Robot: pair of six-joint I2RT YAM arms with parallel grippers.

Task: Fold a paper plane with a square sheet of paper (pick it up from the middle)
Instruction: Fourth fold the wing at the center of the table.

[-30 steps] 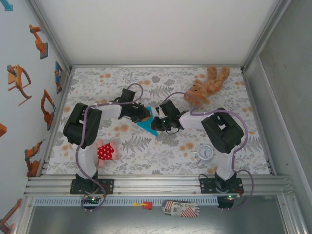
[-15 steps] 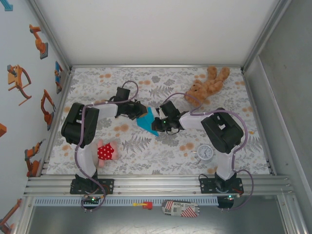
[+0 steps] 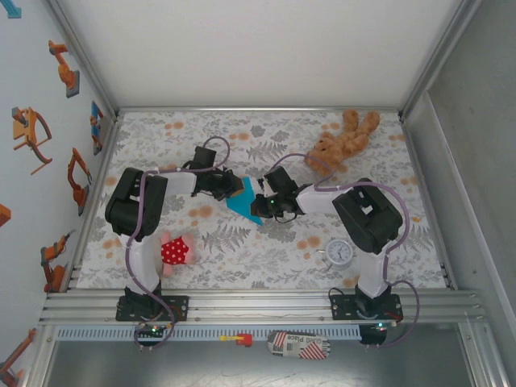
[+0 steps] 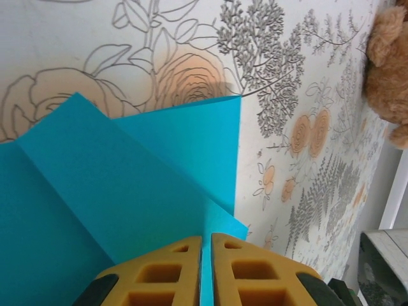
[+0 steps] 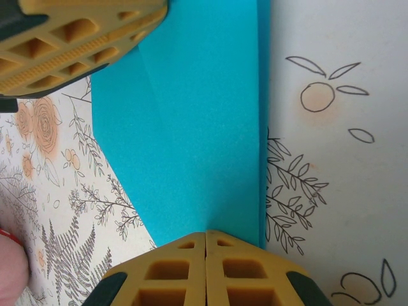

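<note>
The square sheet of paper is turquoise and folded into an angular, layered shape, lying on the flowered tablecloth mid-table between both arms. My left gripper comes at it from the left and is nearly shut on a raised fold; a thin blue strip shows between its yellow pads. The paper's overlapping flaps spread out ahead of those pads. My right gripper meets the sheet from the right. Its jaws are shut flat together, tips on the paper near its straight edge. The left fingers show at top left there.
A brown teddy bear lies at the back right, its edge also seen as the teddy bear in the left wrist view. A small white clock stands near the right arm's base. A red polka-dot plush rests by the left arm's base.
The left wrist has shifted slightly and its jaws have closed a little further on the paper's fold. The right arm and the paper have barely moved.
</note>
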